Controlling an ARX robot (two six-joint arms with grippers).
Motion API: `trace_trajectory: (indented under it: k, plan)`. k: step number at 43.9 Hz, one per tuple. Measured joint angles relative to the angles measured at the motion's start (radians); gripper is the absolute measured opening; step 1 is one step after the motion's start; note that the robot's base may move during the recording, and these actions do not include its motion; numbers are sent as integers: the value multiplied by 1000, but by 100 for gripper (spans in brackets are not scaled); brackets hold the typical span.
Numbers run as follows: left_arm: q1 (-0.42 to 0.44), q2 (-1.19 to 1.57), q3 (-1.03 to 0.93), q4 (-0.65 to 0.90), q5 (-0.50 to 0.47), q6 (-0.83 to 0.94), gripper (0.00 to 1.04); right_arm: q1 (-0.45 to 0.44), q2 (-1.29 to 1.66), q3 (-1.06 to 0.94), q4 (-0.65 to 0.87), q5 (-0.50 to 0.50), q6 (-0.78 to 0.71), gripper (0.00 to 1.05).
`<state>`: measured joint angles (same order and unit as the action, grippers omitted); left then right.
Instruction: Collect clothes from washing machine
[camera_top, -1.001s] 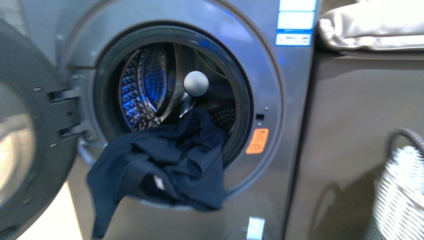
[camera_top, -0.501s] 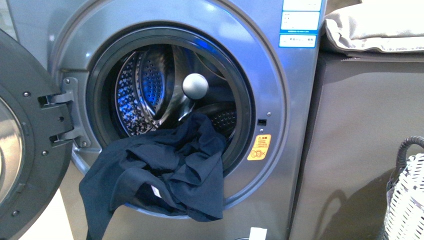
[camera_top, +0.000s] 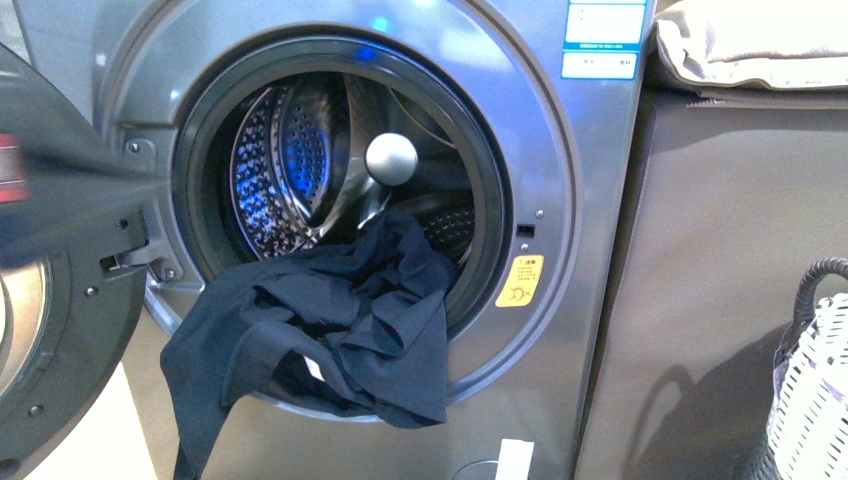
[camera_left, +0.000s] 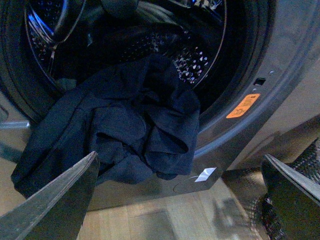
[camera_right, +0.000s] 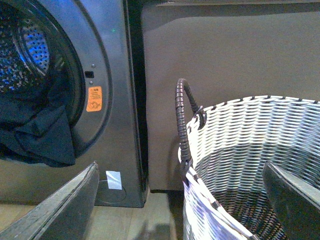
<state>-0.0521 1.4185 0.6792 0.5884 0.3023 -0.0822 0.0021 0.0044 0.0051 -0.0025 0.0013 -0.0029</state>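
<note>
The clothes (camera_top: 320, 325), a dark navy garment with a small white label (camera_top: 313, 368), hang out of the washing machine's (camera_top: 590, 200) drum mouth over the lower rim. The round door (camera_top: 60, 380) stands open at the left. My left gripper (camera_left: 180, 200) is open and empty, below and in front of the garment (camera_left: 130, 125), apart from it. A dark blurred arm (camera_top: 60, 200) crosses the door in the front view. My right gripper (camera_right: 177, 200) is open and empty, over the near rim of the woven basket (camera_right: 250, 145).
The basket (camera_top: 815, 390) stands on the wooden floor, right of the machine, before a grey cabinet (camera_top: 720, 250) with beige cloth (camera_top: 750, 45) on top. A grey ball (camera_top: 391, 158) shows inside the perforated drum. A yellow sticker (camera_top: 520, 281) sits right of the porthole.
A dark blurred arm has come into the front view at the left, over the open door. The view has steadied after drifting. The garment hangs as before.
</note>
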Motion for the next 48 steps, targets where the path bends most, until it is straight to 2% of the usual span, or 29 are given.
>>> trace_trajectory:
  k: [10, 29, 48]
  plan:
    - [-48, 251, 208, -37, -43, 35, 98, 0, 0, 0, 0, 0, 0, 97]
    - [-106, 617, 625, -220, -127, 153, 98, 0, 0, 0, 0, 0, 0, 97]
    - [-138, 936, 1065, -413, -195, 114, 98, 0, 0, 0, 0, 0, 0, 97]
